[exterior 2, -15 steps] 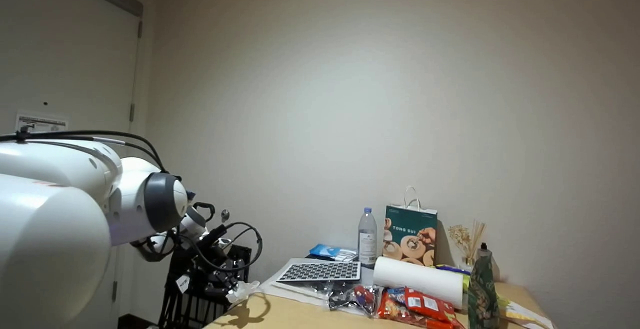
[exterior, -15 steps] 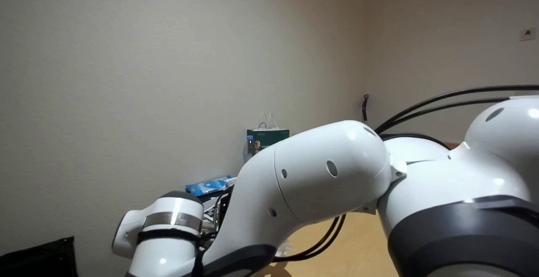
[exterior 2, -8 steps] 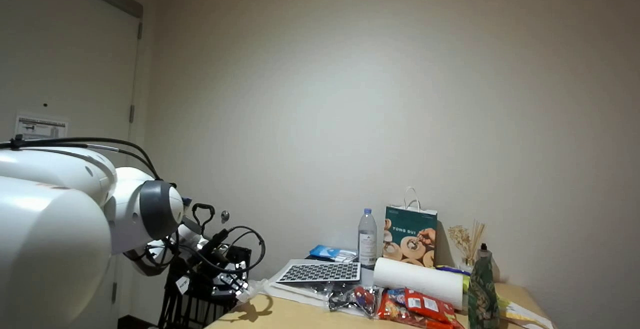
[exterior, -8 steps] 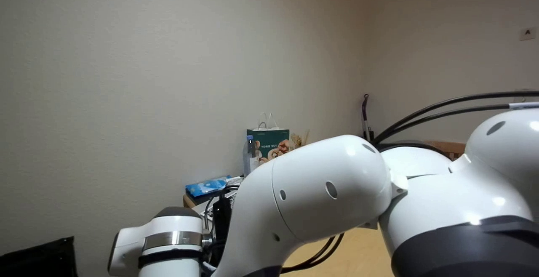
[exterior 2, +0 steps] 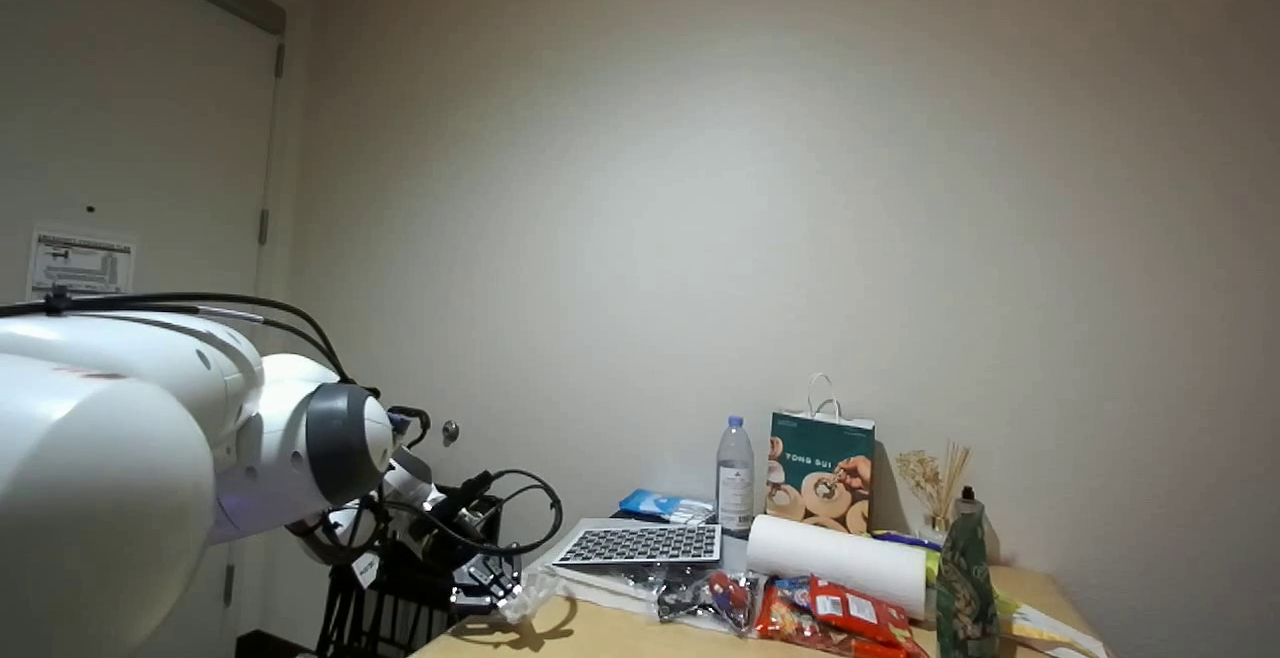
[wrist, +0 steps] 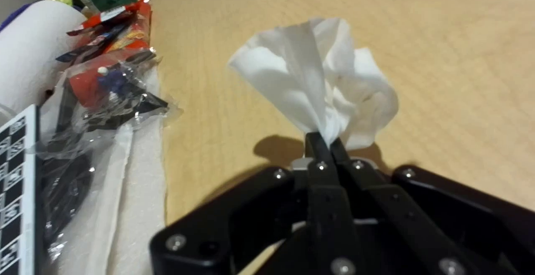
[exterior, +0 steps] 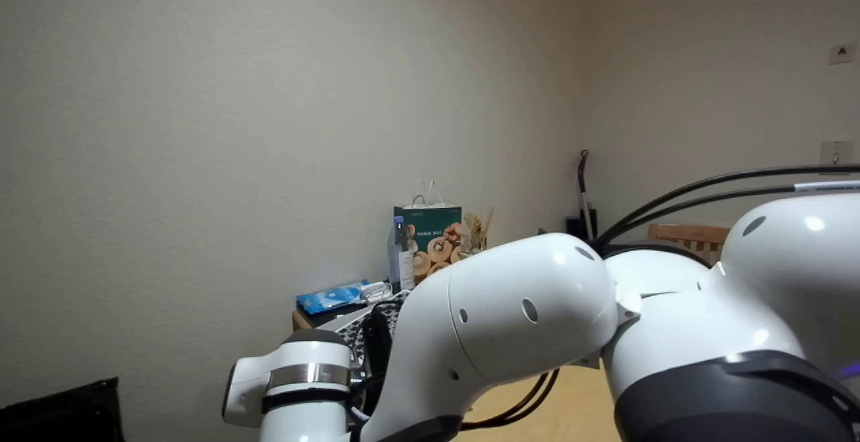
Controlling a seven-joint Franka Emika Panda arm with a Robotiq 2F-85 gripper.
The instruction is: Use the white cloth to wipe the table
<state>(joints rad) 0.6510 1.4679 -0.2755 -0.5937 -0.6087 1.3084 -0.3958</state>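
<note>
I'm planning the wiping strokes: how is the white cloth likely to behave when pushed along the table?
Probably floppy: the white cloth flares in soft folds beyond the hand. It may bunch instead of spreading flat, being pinched at one gathered spot. Its thin-looking edges suggest it is light.

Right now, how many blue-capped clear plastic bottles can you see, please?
1: the blue-capped clear plastic bottle, standing beside the green paper bag in both exterior views. Others may be hidden behind the white arm.
</note>
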